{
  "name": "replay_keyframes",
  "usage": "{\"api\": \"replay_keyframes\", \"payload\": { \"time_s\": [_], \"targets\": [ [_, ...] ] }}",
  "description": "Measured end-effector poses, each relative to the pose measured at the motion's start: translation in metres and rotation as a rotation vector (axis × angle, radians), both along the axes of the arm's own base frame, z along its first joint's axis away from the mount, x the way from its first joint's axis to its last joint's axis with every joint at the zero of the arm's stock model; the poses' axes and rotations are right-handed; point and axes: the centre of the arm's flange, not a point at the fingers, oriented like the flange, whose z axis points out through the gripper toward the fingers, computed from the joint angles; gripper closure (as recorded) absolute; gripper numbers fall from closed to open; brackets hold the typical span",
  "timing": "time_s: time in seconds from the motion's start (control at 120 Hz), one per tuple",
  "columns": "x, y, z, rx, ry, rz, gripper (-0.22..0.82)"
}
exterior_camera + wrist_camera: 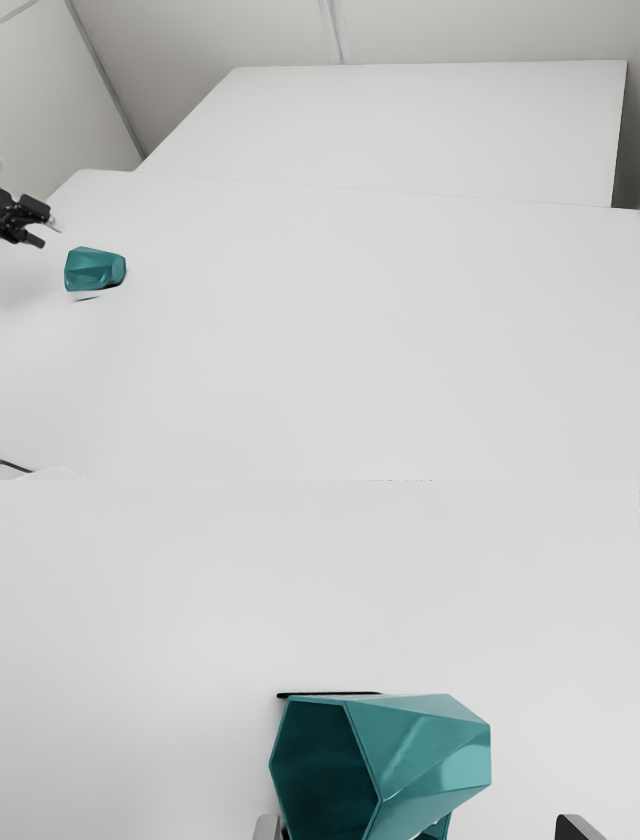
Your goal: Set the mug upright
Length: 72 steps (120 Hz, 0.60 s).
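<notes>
My gripper point(47, 234) is at the exterior view's far left, above the table and a short way from the teal faceted mug point(94, 270). The mug lies on its side, its narrower base end toward the exterior view's right. In the wrist view the mug point(415, 750) shows its dark open mouth, with part of the handle low beside the body. The gripper point(417, 827) stands open there, its fingertips wide apart; the mug's lower part shows between them, and neither finger visibly grips it.
The white table point(350, 320) spreads out around the mug. Behind it stands another white surface point(400, 130). A dark cable point(15, 466) and a pale rounded object point(55, 474) are at the exterior view's lower left corner.
</notes>
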Motion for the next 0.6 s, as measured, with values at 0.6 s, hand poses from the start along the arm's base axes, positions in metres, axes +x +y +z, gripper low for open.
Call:
{"api": "replay_keyframes", "payload": {
  "time_s": [0.6],
  "targets": [
    [0.005,-0.006,-0.046,-0.118,-0.160,-0.099,0.00]
  ]
}}
